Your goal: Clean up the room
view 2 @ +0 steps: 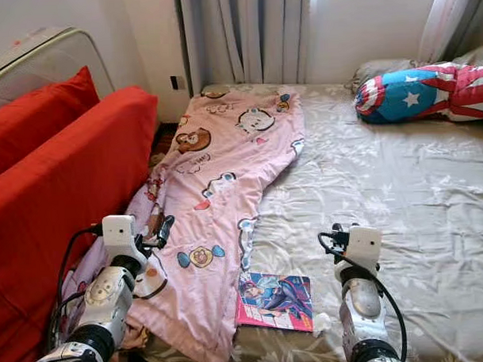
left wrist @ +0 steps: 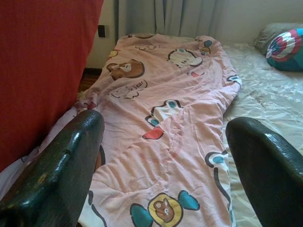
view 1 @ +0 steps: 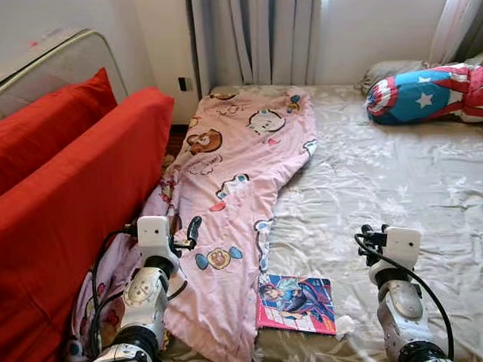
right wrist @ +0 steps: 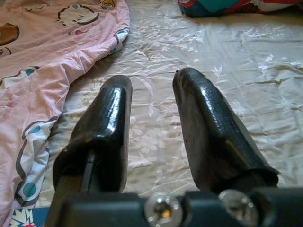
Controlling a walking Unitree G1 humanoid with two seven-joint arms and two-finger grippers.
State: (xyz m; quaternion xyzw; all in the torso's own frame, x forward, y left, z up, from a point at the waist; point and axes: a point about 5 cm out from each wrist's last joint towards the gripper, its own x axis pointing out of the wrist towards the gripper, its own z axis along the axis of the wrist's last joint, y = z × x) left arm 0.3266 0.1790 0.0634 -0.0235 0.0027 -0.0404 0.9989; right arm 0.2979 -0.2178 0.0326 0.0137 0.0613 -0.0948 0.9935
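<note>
A rumpled pink cartoon-print blanket (view 1: 234, 189) lies lengthwise on the bed (view 1: 400, 183).

Soft pink cloth blanket (view 1: 241, 181), satiny bedsheet (view 1: 400, 191), glossy magazine (view 1: 297, 304)

Pink cartoon-print blanket (view 1: 241, 173), red cushions (view 1: 75, 195) (plain), star-striped pillow (view 1: 433, 92)

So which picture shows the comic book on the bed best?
The left eye view: the comic book lies whole and uncovered on the bed, beside the pink blanket. The right eye view shows it just as fully from a slightly shifted angle. The right wrist view catches a corner at its edge.
</note>
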